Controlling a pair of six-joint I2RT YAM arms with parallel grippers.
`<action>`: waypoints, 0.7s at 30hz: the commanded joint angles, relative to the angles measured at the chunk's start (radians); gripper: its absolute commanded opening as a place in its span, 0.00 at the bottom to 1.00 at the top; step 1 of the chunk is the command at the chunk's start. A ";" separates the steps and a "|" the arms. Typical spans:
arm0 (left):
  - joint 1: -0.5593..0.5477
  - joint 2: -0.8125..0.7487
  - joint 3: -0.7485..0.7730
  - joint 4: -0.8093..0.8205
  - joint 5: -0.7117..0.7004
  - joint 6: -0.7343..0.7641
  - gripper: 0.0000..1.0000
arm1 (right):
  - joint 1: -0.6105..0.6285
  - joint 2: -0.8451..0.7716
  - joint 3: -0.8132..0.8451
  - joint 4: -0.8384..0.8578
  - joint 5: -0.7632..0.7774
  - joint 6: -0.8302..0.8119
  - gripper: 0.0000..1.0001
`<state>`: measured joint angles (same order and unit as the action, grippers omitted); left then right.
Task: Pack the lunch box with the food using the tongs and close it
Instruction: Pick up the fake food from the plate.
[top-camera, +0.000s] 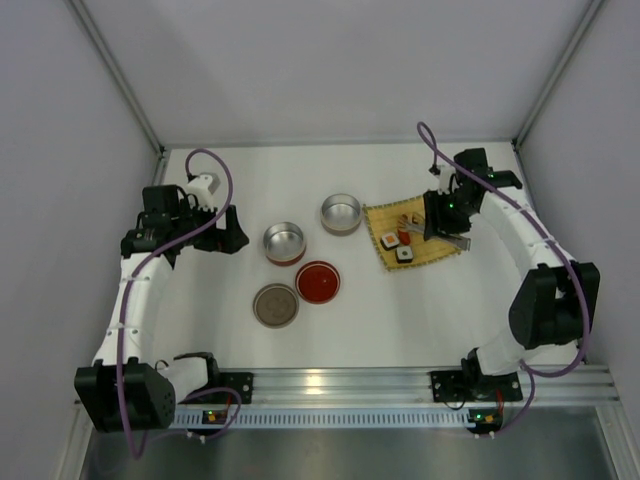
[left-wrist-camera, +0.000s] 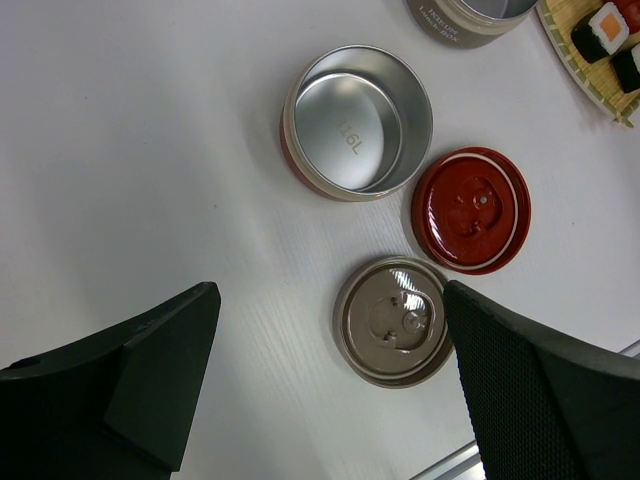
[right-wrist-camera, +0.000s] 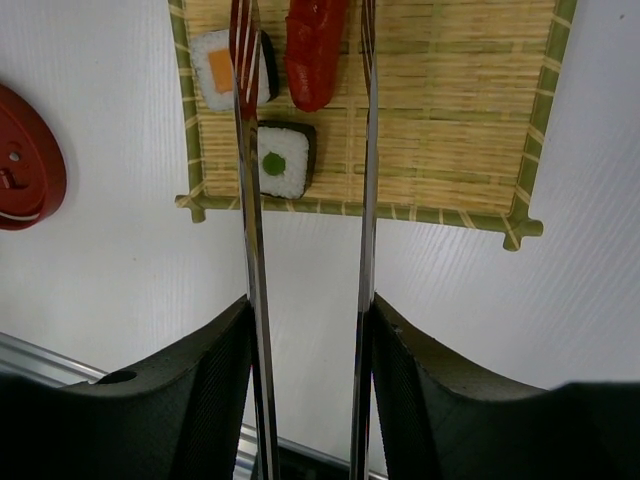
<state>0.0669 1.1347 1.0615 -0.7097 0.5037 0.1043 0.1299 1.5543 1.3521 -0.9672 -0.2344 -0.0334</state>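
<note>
Steel tongs (right-wrist-camera: 367, 200) pinched between the fingers of my right gripper (right-wrist-camera: 308, 340), arms part squeezed, tips over the bamboo mat (right-wrist-camera: 450, 130) with the red piece (right-wrist-camera: 315, 50) between them. Two sushi pieces (right-wrist-camera: 280, 160) on the mat beside it. My left gripper (left-wrist-camera: 325, 300) is spread wide, holding nothing. White table (top-camera: 420, 310), grey walls (top-camera: 330, 70). Two metal tins (left-wrist-camera: 360, 120), both empty; red lid (left-wrist-camera: 470, 208) and tan lid (left-wrist-camera: 395, 320) lie flat near them.

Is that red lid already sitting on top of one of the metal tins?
No, the red lid lies flat on the table beside the open metal tin, not on top of it.
</note>
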 joint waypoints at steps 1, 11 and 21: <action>0.005 -0.006 -0.009 0.041 0.001 0.009 0.98 | 0.025 0.018 0.004 0.056 -0.006 0.021 0.47; 0.004 0.005 -0.015 0.041 0.004 0.018 0.98 | 0.042 0.038 -0.015 0.097 0.032 0.026 0.46; 0.004 0.005 -0.020 0.042 0.006 0.018 0.98 | 0.057 0.064 -0.018 0.108 0.055 0.026 0.41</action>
<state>0.0669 1.1389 1.0523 -0.7067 0.5037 0.1081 0.1654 1.6150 1.3350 -0.9154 -0.1959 -0.0212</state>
